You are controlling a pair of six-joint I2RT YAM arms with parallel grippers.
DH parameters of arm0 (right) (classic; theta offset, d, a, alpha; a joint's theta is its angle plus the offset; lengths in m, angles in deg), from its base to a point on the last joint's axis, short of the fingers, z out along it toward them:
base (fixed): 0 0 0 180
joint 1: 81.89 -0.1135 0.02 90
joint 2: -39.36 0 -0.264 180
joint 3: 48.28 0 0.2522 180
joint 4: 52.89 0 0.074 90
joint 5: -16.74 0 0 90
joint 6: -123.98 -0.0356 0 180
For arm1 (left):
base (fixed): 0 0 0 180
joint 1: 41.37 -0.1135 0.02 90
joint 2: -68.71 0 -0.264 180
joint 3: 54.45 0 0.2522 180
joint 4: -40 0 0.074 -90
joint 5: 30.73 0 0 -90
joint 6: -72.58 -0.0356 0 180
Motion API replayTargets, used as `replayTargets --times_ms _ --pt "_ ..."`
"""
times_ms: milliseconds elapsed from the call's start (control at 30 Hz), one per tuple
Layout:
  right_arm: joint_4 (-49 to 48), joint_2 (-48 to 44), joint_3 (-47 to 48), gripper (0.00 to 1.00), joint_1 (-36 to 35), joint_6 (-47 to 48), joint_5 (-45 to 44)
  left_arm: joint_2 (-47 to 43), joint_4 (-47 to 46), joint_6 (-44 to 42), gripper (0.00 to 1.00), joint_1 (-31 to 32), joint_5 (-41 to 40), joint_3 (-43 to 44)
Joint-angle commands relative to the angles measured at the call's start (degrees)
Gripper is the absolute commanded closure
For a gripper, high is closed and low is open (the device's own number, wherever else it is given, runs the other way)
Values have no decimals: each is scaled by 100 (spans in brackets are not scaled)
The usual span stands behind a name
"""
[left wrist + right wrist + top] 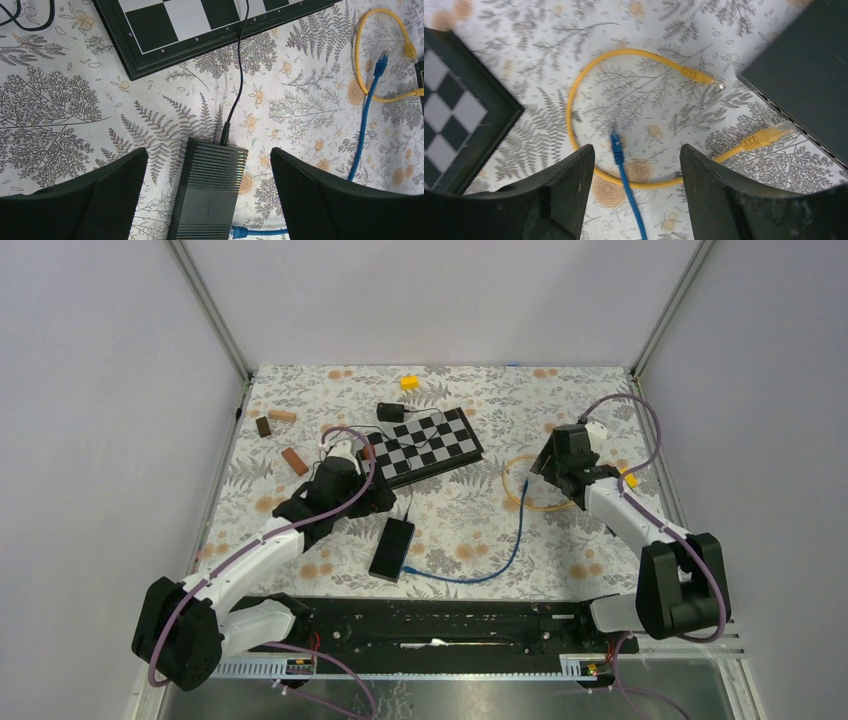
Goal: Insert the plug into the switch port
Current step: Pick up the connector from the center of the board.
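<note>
We see the blue plug [616,146] lying loose on the worktop [460,530], inside the loop of a yellow cable [574,95]. It sits below the fingers of the right end effector [636,152], nearer one finger but touching neither. That end effector is released and grasps nothing.

From the plug, the blue cable [500,565] runs back across the worktop to the near end of the switch [210,195]. The switch is a black ribbed box lying well apart from the plug, near the front centre of the worktop. The left end effector [208,150] hovers over the switch with its fingers spread wide on either side, also released.

A black lead [241,75] leaves the switch's far end and crosses the chessboard [454,110]. Beside the yellow cable's two plugs, a dark box [809,65] shows at the edge of the right wrist view.
</note>
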Motion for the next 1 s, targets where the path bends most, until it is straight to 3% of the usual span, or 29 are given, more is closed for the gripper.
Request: replayTargets --times_ms 0,200,500,767,967 --pt "343 375 282 29 217 -209 -114 5 -63 -125 6 -36 -8 294" --pt "252 863 343 34 363 -180 207 32 -68 -135 6 -36 -16 305" --pt "217 1651 703 30 371 -137 -211 -24 -52 -115 6 -36 32 269" --pt "132 2240 1452 27 396 -1456 -448 -66 -49 -134 7 -38 59 326" --pt "1123 2362 2275 23 398 -1906 -677 -120 -11 -155 6 -36 23 349"
